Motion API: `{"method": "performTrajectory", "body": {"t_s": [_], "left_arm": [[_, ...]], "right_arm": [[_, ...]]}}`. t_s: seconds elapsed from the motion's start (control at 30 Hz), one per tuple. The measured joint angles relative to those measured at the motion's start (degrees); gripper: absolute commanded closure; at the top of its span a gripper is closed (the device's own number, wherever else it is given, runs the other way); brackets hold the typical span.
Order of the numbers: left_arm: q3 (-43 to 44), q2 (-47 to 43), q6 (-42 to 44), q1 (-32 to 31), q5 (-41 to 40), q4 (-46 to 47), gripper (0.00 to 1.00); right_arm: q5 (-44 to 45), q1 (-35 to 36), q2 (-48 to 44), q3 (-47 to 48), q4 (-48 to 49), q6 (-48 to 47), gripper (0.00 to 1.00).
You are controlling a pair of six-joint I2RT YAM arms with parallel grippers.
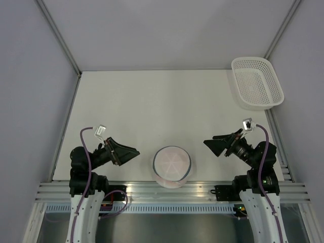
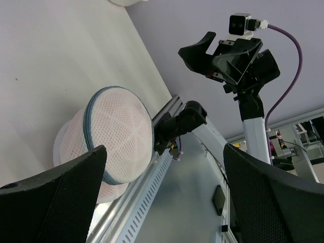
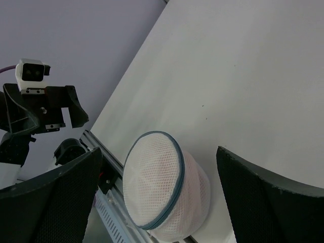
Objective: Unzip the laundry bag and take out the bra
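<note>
Laundry bag (image 1: pixel 172 166) at near edge of counter (image 1: pixel 162 101); left hand (image 1: pixel 132 154) at its 9 o'clock, right hand (image 1: pixel 210 147) at 3 o'clock, both released, neither touching it.

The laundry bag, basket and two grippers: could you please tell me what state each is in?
Laundry bag: zipped shut, untouched by either gripper.
Bra: inside the bag, showing faintly pink through the mesh.
Basket: upright, empty.
Left gripper: open, holding nothing.
Right gripper: open, holding nothing.
</note>
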Motion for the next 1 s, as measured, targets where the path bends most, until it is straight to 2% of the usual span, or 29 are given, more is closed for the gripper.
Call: {"method": "performTrajectory", "body": {"t_s": [0.2,0.33,0.53,0.57,0.6,0.63,0.67,0.7,0.77,1.0], "left_arm": [[-2.4,0.5,0.2,-0.4,-0.1,-2.2,0.0],[-3.4,0.7,0.2,-3.1,-1.4,-5.6,0.0],[-3.1,4.1,4.1,-6.8,-2.7,-14.5,0.01],[-3.1,4.7,4.8,-7.6,-3.1,-16.0,0.03],[-3.1,4.9,5.4,-8.5,-3.4,-17.5,0.13],[-3.1,4.8,5.7,-9.4,-3.6,-18.5,0.19],[-3.2,4.7,6.2,-10.5,-4.0,-19.4,0.32],[-3.3,4.3,6.5,-11.5,-4.3,-20.1,0.7],[-3.7,3.8,7.1,-13.2,-4.5,-21.0,0.97],[-4.0,4.0,9.2,-16.4,-2.1,-21.6,0.98]], "right_arm": [[0.7,0.0,-2.0,-1.2,-3.2,-1.5,0.02],[2.0,0.0,-1.8,-1.6,-6.0,-3.3,0.02],[2.8,0.0,2.1,-2.4,-8.7,-5.3,0.02],[2.5,0.0,2.9,-2.4,-8.8,-5.5,0.11],[1.9,0.0,3.7,-2.4,-8.8,-5.8,0.19],[1.3,0.0,4.5,-2.4,-9.0,-6.2,0.69],[0.8,0.0,5.0,-2.4,-9.3,-6.7,0.99],[0.3,0.0,5.2,-2.4,-9.7,-6.6,1.0],[-0.8,0.0,4.9,-2.4,-10.8,-6.6,1.0],[-7.5,0.6,2.7,-3.5,-14.0,-6.6,1.0]]}}
